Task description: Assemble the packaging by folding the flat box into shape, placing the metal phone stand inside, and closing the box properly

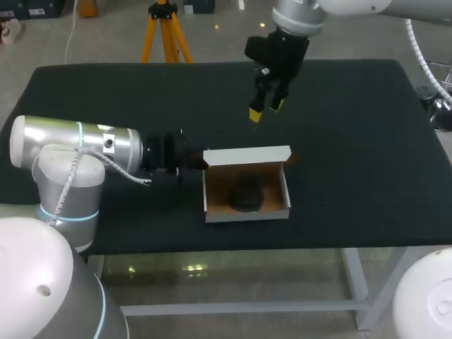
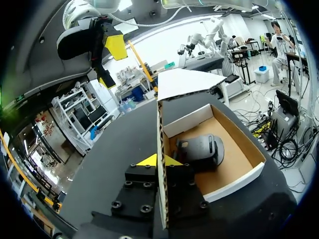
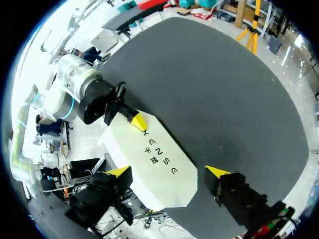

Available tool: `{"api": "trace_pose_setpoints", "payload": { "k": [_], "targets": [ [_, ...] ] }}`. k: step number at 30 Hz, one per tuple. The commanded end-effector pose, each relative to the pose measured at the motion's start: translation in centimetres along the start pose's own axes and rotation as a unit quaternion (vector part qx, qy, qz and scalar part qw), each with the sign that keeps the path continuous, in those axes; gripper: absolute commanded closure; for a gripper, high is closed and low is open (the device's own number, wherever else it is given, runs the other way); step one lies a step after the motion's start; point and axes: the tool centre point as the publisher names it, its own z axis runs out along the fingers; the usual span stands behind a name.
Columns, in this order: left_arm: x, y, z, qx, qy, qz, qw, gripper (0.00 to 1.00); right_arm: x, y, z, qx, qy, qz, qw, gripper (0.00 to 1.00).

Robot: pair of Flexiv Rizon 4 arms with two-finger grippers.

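Left hand (image 2: 158, 160) level, clamped on edge of raised box (image 2: 233, 183) lid; right hand (image 1: 265, 109) high above lid (image 1: 247, 155), pointing down, fingers (image 3: 118, 172) apart.

Black-topped table (image 1: 353, 141), an open white cardboard box (image 1: 247, 214) flat on it near its front edge

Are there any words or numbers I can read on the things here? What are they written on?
On the box lid, in the right wrist view: one short row of dark letters with two small characters beside it. It is a maker's mark, so it is not quoted here.
On the box walls: no writing shows.
On the phone stand: no writing shows.
On the table: no numbers or signs.
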Motion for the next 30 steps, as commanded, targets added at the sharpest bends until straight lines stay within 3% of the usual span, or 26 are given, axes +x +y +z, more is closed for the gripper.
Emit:
{"api": "trace_pose_setpoints", "payload": {
  "k": [1,16,21,30],
  "targets": [
    [0.8,0.0,0.2,-0.011,-0.026,0.004,1.000,1.00,0.7,-1.3,0.1,-0.029,-0.018,0.010,0.999,0.00],
    [0.8,0.0,0.2,-0.011,-0.026,0.004,1.000,1.00,0.7,-1.3,0.1,-0.029,-0.018,0.010,0.999,0.00],
    [1.0,0.3,0.2,-0.019,-0.047,0.035,0.998,1.00,1.1,-0.7,0.1,-0.009,-0.036,0.103,0.994,0.00],
    [1.3,0.5,0.6,-0.028,-0.066,0.088,0.994,1.00,0.7,-3.1,1.3,0.014,0.001,0.283,0.959,0.00]
  ]
}}
